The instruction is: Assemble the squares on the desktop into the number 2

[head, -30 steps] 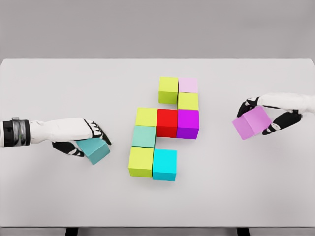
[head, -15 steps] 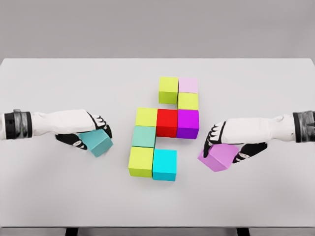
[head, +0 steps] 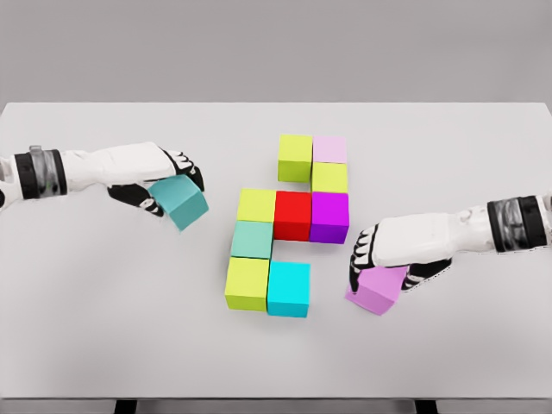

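Head view: nearest the camera, the right hand (head: 379, 259) grips a pink cube (head: 377, 289) low over the white table (head: 86, 328), just right of the cyan cube (head: 288, 289) that ends the bottom row of the cluster. Left of the cyan cube touches a yellow-green cube (head: 247, 283); behind that come a mint cube (head: 252, 240), a yellow-green cube, a red cube (head: 292, 214) and a purple cube (head: 329, 216). Farther left of the red cube, the left hand (head: 159, 177) clasps a tilted teal cube (head: 181, 203). Farthest back sit two yellow-green cubes and a pale pink cube (head: 329, 148).
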Motion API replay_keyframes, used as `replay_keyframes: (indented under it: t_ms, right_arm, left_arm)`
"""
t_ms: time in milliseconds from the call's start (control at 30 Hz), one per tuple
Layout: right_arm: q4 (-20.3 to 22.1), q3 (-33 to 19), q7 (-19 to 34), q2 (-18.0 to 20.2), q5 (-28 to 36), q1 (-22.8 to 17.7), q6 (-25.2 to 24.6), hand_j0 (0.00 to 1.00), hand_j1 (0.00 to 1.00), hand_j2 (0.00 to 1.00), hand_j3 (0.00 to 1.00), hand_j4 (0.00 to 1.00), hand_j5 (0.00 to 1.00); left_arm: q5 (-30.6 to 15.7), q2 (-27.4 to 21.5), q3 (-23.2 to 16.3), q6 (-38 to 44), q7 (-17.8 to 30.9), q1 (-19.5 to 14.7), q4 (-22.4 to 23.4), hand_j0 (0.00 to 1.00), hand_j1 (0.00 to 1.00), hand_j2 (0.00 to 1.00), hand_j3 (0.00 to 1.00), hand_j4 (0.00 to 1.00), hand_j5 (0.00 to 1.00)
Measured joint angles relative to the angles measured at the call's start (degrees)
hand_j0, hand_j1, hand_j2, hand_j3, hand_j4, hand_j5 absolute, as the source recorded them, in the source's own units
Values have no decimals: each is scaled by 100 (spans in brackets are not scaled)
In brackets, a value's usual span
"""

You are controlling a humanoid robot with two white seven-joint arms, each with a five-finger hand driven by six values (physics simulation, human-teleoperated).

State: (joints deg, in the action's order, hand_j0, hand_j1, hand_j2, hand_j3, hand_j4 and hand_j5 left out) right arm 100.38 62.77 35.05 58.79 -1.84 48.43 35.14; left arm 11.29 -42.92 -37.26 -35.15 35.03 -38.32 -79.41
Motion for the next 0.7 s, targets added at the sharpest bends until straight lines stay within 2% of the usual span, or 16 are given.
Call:
replay_keyframes:
  t_ms: [433, 633, 700]
  right_arm:
    - [7, 226, -1, -240, -29, 141, 1, 54, 54, 54, 54, 54, 54]
    - [7, 230, -2, -415, -30, 229, 1, 55, 55, 55, 55, 55, 55]
    - [7, 234, -2, -454, -29, 229, 1, 61, 61, 61, 61, 61, 61]
  left_arm:
    - [43, 869, -6, 9, 1, -703, 1236, 30, 30, 30, 30, 30, 30]
    - [46, 1212, 6, 628, 1, -817, 1508, 30, 30, 30, 30, 30, 30]
    - [45, 1285, 10, 930, 0, -870, 1528, 30, 30, 30, 30, 30, 30]
